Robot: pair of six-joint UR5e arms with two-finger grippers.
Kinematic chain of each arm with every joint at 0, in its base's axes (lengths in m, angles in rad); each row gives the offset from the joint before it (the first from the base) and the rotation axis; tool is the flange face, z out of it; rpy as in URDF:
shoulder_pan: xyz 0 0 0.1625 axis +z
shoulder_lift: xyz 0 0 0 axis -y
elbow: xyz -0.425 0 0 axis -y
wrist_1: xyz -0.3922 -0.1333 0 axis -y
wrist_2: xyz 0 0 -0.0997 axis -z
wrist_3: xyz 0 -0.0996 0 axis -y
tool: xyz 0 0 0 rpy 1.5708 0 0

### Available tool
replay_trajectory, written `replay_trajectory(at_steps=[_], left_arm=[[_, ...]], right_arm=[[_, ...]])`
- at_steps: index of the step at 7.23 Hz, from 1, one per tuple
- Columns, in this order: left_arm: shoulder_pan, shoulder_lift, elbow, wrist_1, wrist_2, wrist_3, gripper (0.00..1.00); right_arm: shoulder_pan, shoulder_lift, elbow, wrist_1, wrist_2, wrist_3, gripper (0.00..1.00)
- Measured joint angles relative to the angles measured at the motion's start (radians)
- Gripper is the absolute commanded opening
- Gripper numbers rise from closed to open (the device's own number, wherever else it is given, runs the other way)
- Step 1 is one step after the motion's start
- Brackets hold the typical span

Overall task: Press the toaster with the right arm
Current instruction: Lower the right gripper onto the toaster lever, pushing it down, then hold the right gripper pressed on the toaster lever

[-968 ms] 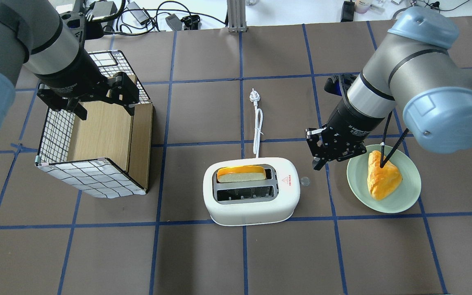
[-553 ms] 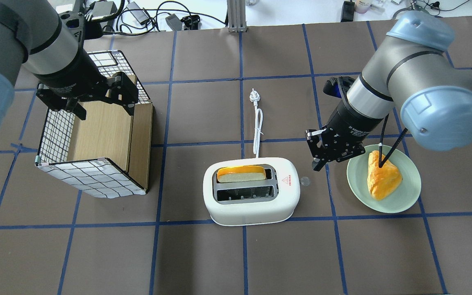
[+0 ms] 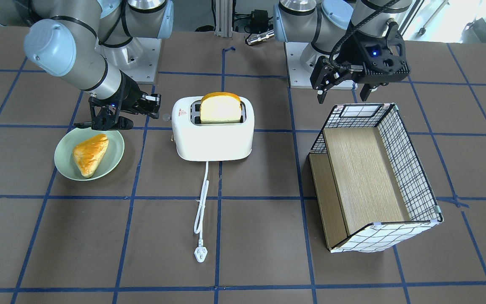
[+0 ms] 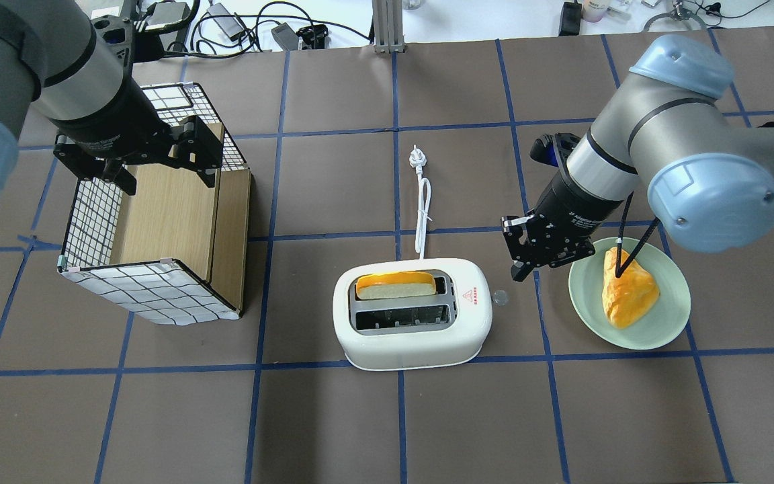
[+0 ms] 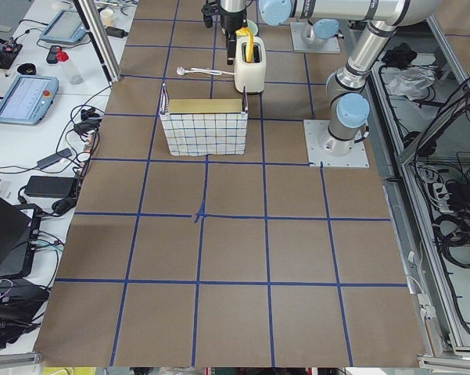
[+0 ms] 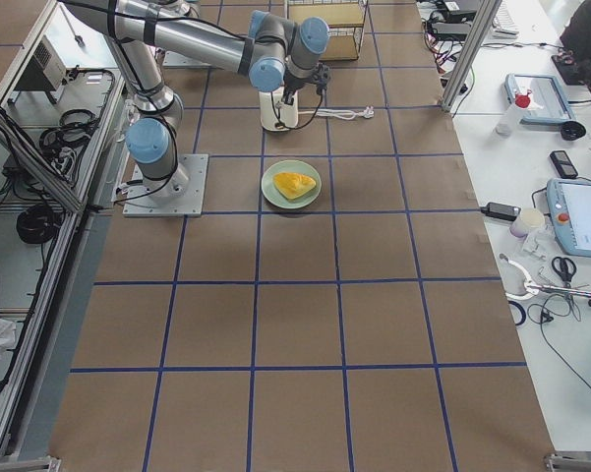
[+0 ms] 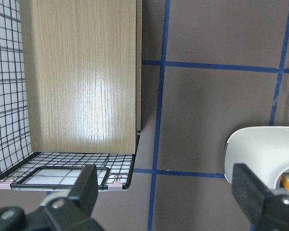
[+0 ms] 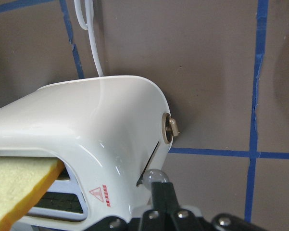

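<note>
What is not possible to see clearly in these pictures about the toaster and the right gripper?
1. Whether the right gripper touches the lever knob: in the right wrist view the gripper overlaps the knob; in the overhead view it is too small.
2. The red mark text on the toaster: too small or blurred in every view.
3. The lower part of the bread slice: hidden inside the slot in all views.

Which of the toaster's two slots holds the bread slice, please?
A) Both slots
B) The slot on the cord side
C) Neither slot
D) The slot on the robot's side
B: in the overhead view the bread slice sits in the slot of the toaster nearer the cord, and the other slot is empty.
</note>
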Motion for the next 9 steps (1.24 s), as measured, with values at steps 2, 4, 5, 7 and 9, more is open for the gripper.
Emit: replay_trajectory(at_steps=[2, 4, 5, 7, 9], left_arm=[[0.0, 0.002, 0.001, -0.007, 0.024, 0.0, 1.0], [0.0, 0.0, 0.001, -0.006, 0.023, -0.001, 1.0], [0.0, 0.001, 0.001, -0.006, 0.021, -0.001, 1.0], [-0.001, 0.002, -0.001, -0.006, 0.02, -0.001, 1.0], [-0.001, 0.004, -0.001, -0.007, 0.02, -0.001, 1.0]], right_arm=[[0.0, 0.006, 0.021, -0.036, 0.042, 0.0, 0.0], [0.0, 0.008, 0.038, -0.05, 0.051, -0.001, 0.0], [0.001, 0.008, 0.05, -0.051, 0.048, -0.001, 0.0], [0.001, 0.009, 0.066, -0.047, 0.045, -0.001, 0.0], [0.001, 0.012, 0.08, -0.054, 0.045, -0.005, 0.0]])
